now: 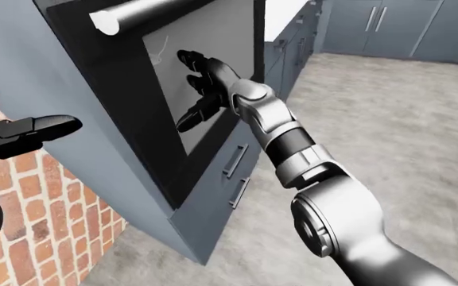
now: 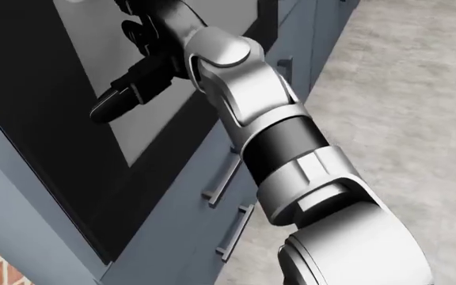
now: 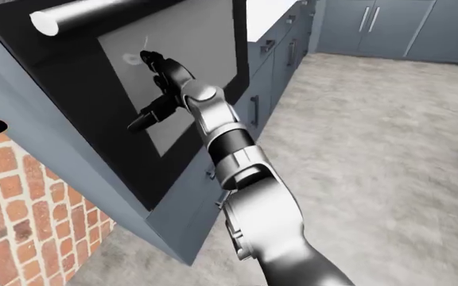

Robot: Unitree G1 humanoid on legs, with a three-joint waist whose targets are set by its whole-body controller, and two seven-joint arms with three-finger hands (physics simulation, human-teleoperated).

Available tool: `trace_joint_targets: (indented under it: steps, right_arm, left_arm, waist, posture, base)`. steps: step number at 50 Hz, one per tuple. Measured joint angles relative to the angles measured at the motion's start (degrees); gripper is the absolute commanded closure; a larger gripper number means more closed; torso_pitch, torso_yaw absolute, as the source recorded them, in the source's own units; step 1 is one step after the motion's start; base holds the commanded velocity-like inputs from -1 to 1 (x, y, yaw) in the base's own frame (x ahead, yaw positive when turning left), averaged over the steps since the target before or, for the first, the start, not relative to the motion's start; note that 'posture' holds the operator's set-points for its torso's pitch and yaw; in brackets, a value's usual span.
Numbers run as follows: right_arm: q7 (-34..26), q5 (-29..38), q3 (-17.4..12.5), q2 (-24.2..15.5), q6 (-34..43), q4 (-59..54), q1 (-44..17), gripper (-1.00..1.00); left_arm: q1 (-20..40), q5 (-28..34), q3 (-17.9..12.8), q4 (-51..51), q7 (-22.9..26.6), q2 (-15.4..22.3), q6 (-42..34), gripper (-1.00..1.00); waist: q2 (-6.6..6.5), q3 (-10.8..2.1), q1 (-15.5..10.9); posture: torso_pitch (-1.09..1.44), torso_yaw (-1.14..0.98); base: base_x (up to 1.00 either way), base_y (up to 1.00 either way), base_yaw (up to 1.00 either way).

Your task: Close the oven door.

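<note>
The oven door (image 1: 110,83) is black with a grey glass pane (image 2: 93,35) and a silver bar handle (image 1: 137,11) along its top. It lies almost flush with the grey cabinet front, and no dark cavity shows. My right hand (image 1: 197,89) is open, its dark fingers (image 2: 129,95) spread flat against the glass; it also shows in the right-eye view (image 3: 156,89). My left hand (image 1: 30,132) hovers at the left edge of the left-eye view, apart from the door, with fingers stretched out and nothing in them.
Two drawers with bar handles (image 1: 234,161) sit under the oven. A red brick wall (image 1: 46,220) lies at lower left. More grey cabinets (image 1: 388,24) stand at the top right across a grey floor (image 1: 388,137). A white countertop (image 1: 283,9) runs beyond the oven.
</note>
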State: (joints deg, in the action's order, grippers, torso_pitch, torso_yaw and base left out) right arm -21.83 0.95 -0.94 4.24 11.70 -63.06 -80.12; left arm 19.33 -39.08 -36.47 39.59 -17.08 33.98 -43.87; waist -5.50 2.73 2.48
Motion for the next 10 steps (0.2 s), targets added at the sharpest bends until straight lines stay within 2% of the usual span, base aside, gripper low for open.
trace_joint_targets:
  steps: [10]
  right_arm:
    - [-0.5, 1.3, 0.7, 2.0, 1.2, 1.0, -0.4, -1.0]
  left_arm:
    - [-0.3, -0.2, -0.3, 0.1, 0.1, 0.0, 0.0, -1.0]
  waist:
    - [-0.32, 0.11, 0.3]
  posture:
    - [0.0, 0.0]
  base:
    - [0.0, 0.0, 0.0]
